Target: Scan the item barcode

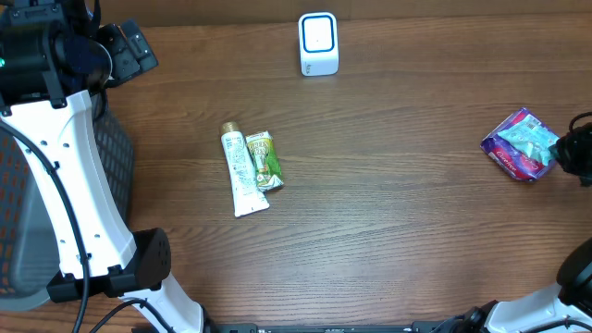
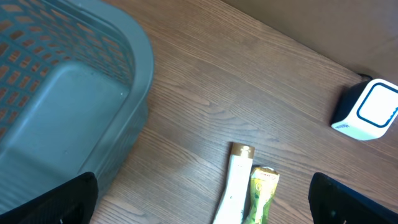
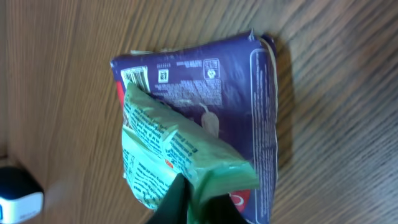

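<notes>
Status: the green packet lies on top of the purple packet. Both are on the counter at its far right edge, well apart from the scanner at the back middle.

Right jaws sit at the green packet's near edge. One dark fingertip overlaps the film, and the jaws pinch it. Left jaws are spread wide with nothing between them, hanging by the basket on the left.

Handling, our read: both packets are light, soft film, so they will crumple and sag, and the glossy wrap may slip. We would take hold at a sealed end seam, where the film is doubled and stiffer — not on the puffy middle.

The purple packet shows a barcode near one corner. We cannot see the green one's code. Keep the hold off the code and that face flat toward the scanner window, or it may not read.

The tube and small sachet lie side by side mid-counter — no jaws near them.
</notes>
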`<state>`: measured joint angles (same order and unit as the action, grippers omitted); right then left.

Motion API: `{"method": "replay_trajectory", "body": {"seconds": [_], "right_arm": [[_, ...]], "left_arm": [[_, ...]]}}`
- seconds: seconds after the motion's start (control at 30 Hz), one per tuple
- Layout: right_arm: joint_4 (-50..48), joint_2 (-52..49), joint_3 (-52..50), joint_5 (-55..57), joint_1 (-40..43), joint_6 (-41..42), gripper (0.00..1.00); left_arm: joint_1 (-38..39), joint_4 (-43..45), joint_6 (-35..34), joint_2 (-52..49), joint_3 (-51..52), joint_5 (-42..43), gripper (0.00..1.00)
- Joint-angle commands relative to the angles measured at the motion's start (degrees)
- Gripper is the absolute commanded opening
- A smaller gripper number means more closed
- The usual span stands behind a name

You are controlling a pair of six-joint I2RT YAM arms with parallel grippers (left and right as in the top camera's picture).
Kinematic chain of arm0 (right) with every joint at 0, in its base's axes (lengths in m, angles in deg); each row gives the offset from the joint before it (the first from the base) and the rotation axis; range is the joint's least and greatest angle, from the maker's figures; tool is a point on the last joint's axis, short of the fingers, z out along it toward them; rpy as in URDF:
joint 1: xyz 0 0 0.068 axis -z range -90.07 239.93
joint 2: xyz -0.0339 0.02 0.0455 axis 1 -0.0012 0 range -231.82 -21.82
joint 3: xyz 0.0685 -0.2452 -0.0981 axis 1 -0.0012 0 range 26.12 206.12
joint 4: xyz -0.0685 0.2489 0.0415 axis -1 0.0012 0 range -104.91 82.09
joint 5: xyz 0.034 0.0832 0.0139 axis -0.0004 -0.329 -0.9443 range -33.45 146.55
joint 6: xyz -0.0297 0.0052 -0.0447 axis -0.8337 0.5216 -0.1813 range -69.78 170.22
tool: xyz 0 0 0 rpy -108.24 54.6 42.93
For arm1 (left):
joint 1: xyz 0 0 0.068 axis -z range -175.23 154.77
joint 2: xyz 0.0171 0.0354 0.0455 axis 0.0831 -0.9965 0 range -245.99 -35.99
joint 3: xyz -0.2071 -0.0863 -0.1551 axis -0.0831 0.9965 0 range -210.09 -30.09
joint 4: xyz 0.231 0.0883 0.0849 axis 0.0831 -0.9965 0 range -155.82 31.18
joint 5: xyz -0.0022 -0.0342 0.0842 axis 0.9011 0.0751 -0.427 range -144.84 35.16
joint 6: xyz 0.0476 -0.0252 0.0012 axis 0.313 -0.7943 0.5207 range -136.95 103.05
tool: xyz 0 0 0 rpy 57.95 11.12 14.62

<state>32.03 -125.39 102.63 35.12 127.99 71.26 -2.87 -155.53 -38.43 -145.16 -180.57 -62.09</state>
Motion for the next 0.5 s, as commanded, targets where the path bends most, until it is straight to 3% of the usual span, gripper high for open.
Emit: {"method": "replay_trajectory", "body": {"seconds": [0.0,0.17,0.4,0.47], "right_arm": [[-2.1,0.8,0.6,1.7,-1.7,0.0,0.35],[-4.0,1.0,1.5,-4.2,-4.9,-4.9,0.74],[2.2,4.7,11.2,-3.7,-8.8,-4.8,0.82],[5.2,5.9,14.8,-1.7,-9.9,-4.7,1.0]], "left_arm": [[-0.2,-0.1,-0.8,-0.2,0.1,0.3,1.0],[-0.2,-0.1,-0.8,-0.2,0.1,0.3,1.0],[-0.2,-0.1,-0.8,-0.2,0.1,0.3,1.0],[-0.2,-0.1,-0.8,-0.2,0.1,0.3,1.0]]}}
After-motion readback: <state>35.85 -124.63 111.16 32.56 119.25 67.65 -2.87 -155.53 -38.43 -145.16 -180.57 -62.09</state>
